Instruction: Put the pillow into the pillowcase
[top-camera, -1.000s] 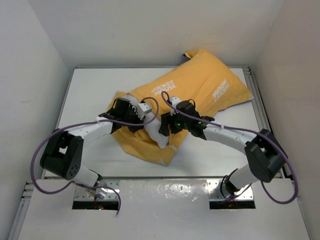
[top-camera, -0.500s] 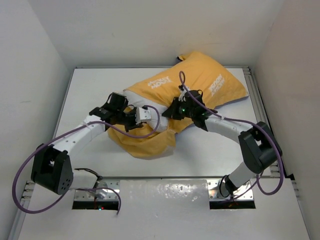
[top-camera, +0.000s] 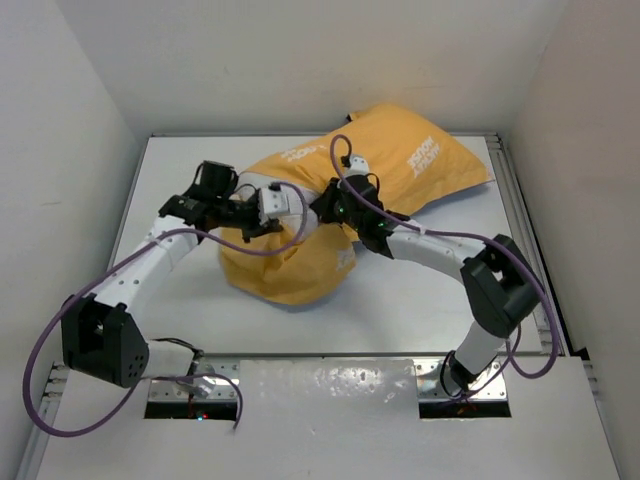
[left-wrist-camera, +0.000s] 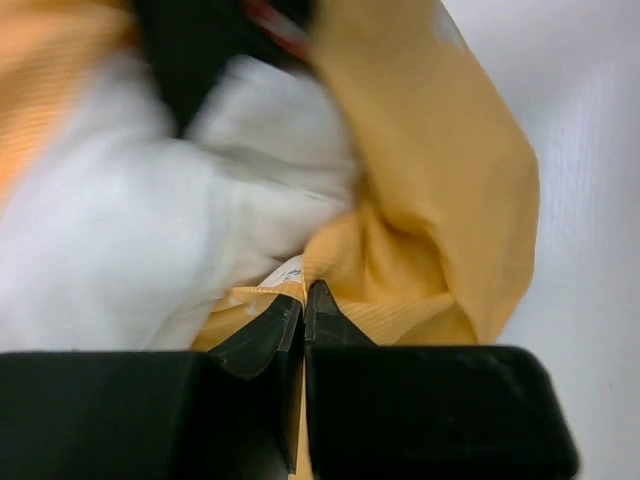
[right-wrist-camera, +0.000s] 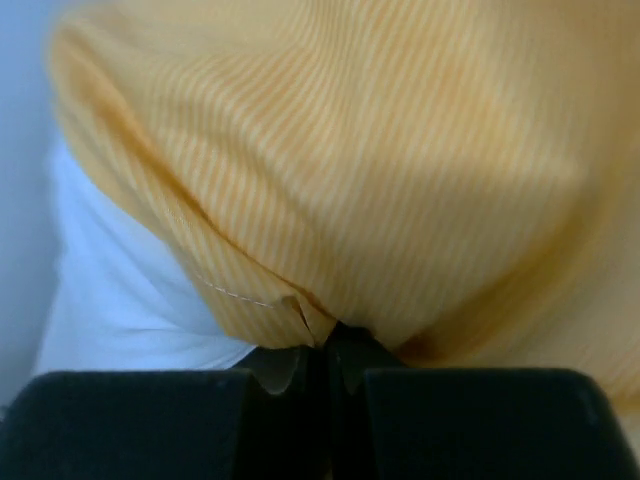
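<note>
The left gripper (left-wrist-camera: 303, 300) is pressed tight on a fold of the pillowcase (top-camera: 400, 175), right at its stitched hem, where a small white label peeks out. The right gripper (right-wrist-camera: 325, 335) is pinching the hem too. A second ago its jaws were spread over the cloth; now they have snapped together on it. Over that same second the right arm has reached toward 12 o'clock on the table (top-camera: 180, 300) and the left has mostly lifted, dragging the open end of the case with them. From overhead, the white bulge that showed between the two hands is still plainly showing.

I judge that the mouth is being hauled up over the last exposed end of the pillow (left-wrist-camera: 130, 220). Most of the pillow already sits inside, filling the case out from the middle of the table toward 2 o'clock. The wrist views still show bare white just beyond the hem, so the end is not tucked in yet.

The case is a thin orange-yellow weave with fine pale stripes and white lettering (top-camera: 416, 158). It lies soft and rumpled, bunching into deep folds at the pinch points. The pillow is plain white, plump and yielding, and rounds the cloth wherever it fills it. The table is smooth and white.
</note>
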